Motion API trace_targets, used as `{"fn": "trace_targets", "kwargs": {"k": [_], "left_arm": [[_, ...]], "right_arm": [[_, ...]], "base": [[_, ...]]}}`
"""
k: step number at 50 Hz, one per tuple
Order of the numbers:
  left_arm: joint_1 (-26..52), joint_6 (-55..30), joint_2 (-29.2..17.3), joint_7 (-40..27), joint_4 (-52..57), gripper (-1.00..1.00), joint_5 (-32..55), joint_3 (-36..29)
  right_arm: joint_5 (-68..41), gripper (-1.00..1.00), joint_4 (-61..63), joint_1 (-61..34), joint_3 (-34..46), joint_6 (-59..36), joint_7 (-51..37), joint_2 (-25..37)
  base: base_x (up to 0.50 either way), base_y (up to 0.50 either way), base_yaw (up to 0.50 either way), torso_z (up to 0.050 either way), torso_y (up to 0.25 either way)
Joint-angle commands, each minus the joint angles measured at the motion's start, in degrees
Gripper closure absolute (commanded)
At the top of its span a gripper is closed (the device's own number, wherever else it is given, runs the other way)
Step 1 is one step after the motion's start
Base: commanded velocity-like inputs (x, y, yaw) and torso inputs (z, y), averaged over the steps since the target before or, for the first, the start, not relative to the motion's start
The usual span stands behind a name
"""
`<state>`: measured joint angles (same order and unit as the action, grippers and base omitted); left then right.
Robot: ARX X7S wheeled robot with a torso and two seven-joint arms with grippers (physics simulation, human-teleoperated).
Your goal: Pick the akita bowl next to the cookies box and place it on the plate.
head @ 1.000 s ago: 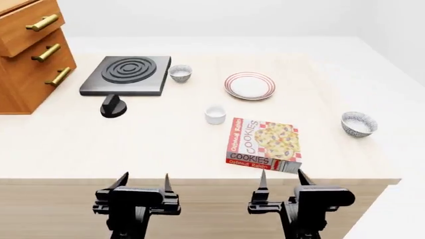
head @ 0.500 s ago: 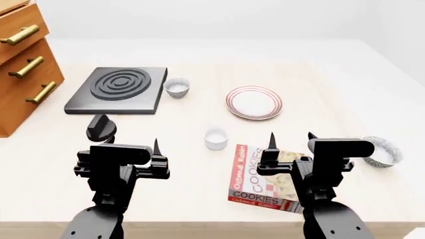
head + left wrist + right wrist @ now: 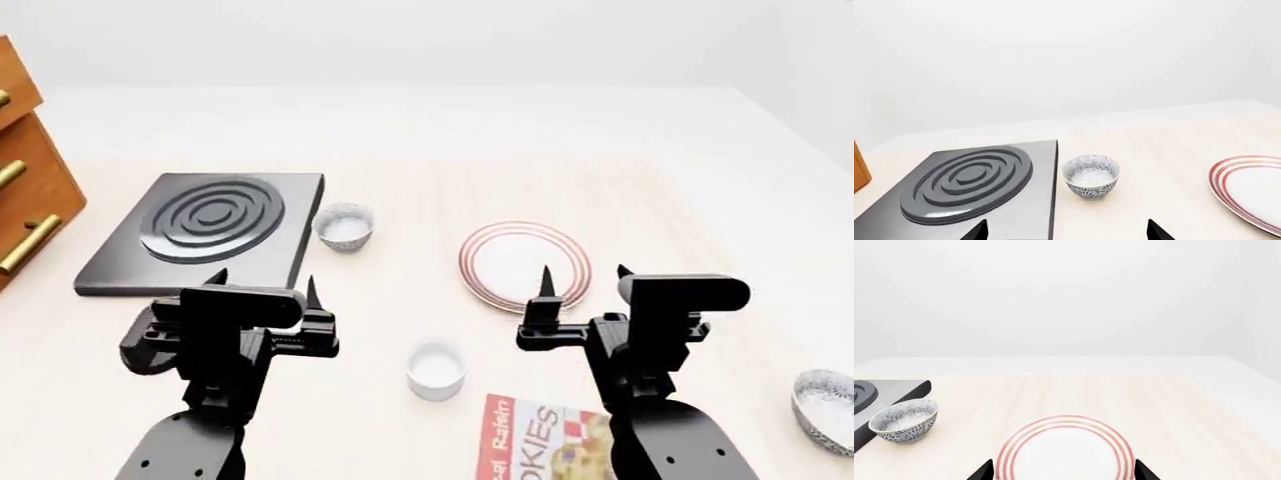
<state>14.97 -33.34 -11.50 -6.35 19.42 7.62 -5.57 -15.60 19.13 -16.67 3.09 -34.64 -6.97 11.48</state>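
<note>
The akita bowl (image 3: 825,398) beside the cookies box (image 3: 541,445) stands at the far right of the head view, cut by the frame edge; the box is cut by the bottom edge. The red-ringed plate (image 3: 525,265) (image 3: 1066,450) lies mid-table. My right gripper (image 3: 585,274) (image 3: 1064,471) hangs open and empty just on the near side of the plate, left of the akita bowl. Near the front of the stove, my left gripper (image 3: 264,282) (image 3: 1066,231) is open and empty too.
A look-alike patterned bowl (image 3: 343,226) (image 3: 1091,176) (image 3: 903,420) stands by the black stove plate (image 3: 207,240) (image 3: 967,182). A plain white cup (image 3: 437,368) sits between the arms. A wooden drawer cabinet (image 3: 27,200) is at the left edge.
Both arms have risen from the table's front edge to over the table. The head view has shifted forward, so the box and akita bowl slid toward the bottom of the frame.
</note>
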Motion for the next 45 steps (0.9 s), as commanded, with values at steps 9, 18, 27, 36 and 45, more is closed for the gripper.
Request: {"fn": "trace_targets", "kwargs": {"k": [9,18,27,36,45], "left_arm": [[-0.26,1.21,-0.46,-0.34,-1.05,-1.0,0.56,-0.18],[-0.62,1.43,-0.87,-0.46,-0.83,-1.0,0.8,-0.25],[-0.42,2.07,-0.96,-0.62,-1.79,-1.0,0.82,-0.65],[-0.44,2.55,-1.17,-0.93,-2.11,-1.0,0.86,-0.76],[0.06,1.45,-1.6,-1.23,-0.89,-1.0,1.04,-0.94]], "right_arm": [[0.38,-1.0,0.26,-0.58,0.68,-1.09,-1.74,0.46],[0.42,-1.0,3.26,-4.9,-0.68,-11.47,-4.69,3.1],[0.62,-1.0,6.55,-12.02,-2.72,-23.74,-5.57,9.71],[-9.35,-1.0,8.91,-22.09,-5.15,-51.05,2.51,15.6],[-23.99,-1.0,5.54,-29.37,-1.13,-54.79,3.86,28.99]], "base": [[0.44,0.0,0.0,0.0,0.0],[0.0,0.0,0.0,0.0,0.001],[0.0,0.0,0.0,0.0,0.0],[0.0,0.0,0.0,0.0,0.0],[0.0,0.0,0.0,0.0,0.0]]}}
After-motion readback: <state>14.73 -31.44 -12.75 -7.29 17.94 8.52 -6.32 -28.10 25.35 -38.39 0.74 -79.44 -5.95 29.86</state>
